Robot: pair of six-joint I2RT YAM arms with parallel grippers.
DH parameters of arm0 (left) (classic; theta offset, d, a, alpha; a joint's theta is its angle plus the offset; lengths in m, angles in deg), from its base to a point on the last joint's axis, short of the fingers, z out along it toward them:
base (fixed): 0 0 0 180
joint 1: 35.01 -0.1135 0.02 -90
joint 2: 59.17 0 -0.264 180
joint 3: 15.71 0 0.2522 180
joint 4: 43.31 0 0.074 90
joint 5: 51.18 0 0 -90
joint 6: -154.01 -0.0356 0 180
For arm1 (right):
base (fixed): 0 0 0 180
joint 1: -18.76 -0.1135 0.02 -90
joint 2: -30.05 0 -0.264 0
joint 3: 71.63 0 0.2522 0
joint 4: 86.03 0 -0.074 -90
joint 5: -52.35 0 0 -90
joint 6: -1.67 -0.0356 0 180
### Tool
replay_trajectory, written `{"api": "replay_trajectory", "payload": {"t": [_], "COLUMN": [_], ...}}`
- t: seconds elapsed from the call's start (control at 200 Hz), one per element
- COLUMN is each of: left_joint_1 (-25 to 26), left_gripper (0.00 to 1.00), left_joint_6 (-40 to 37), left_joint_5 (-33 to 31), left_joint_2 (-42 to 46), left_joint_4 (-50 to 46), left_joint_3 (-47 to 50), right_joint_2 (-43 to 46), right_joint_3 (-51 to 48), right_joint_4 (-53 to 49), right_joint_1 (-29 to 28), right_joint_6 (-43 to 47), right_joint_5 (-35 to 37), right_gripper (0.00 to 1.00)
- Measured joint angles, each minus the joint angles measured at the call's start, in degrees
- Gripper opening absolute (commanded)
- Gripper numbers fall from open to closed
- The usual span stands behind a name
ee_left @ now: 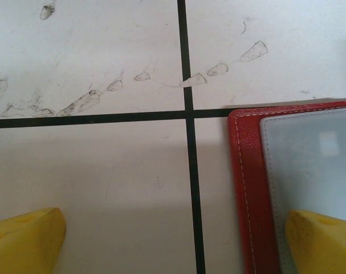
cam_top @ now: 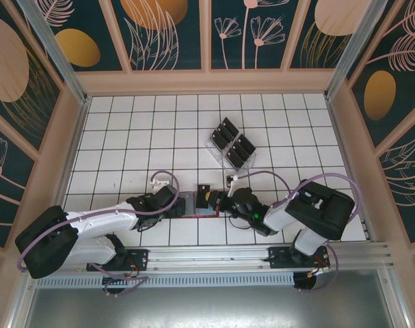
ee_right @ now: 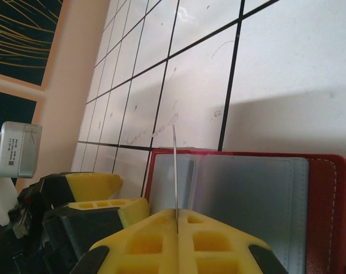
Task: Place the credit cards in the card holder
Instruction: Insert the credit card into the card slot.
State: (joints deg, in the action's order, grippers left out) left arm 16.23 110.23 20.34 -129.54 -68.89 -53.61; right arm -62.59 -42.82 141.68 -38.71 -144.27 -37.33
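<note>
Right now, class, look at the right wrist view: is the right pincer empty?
No: the right pincer is shut on a thin credit card, seen edge-on above the open red card holder.

Cover of card holder [ee_left: 249, 194] red, leather-like, fine grain, pale stitching; inner pockets grey, smooth, faint sheen. White table [ee_left: 104, 188] smooth, semi-gloss, black grid lines, scuffed and smudged. Fingers [ee_right: 144, 242] of right gripper [ee_right: 177, 221] yellow moulded plastic, matt. Edge-on credit card [ee_right: 175, 165] thin, stiff. Slotted rack [cam_top: 229, 147] clear glossy plastic. Front rail [cam_top: 214, 260] bare metal, brushed, aluminium-looking
</note>
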Motion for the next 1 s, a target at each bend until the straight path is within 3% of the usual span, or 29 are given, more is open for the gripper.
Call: {"api": "replay_trajectory", "payload": {"t": [1.001], "left_joint_1": [0.00], "left_gripper": [0.99], "left_joint_6": [0.00], "left_joint_5": [-0.02], "left_joint_2": [0.11], "left_joint_4": [0.28], "left_joint_3": [0.26], "right_joint_2": [-5.25], "right_joint_3": [0.70], "right_joint_4": [4.28], "right_joint_1": [-1.25], "right_joint_6": [-2.54], "right_joint_5": [-2.08], "right_gripper": [0.00]}}
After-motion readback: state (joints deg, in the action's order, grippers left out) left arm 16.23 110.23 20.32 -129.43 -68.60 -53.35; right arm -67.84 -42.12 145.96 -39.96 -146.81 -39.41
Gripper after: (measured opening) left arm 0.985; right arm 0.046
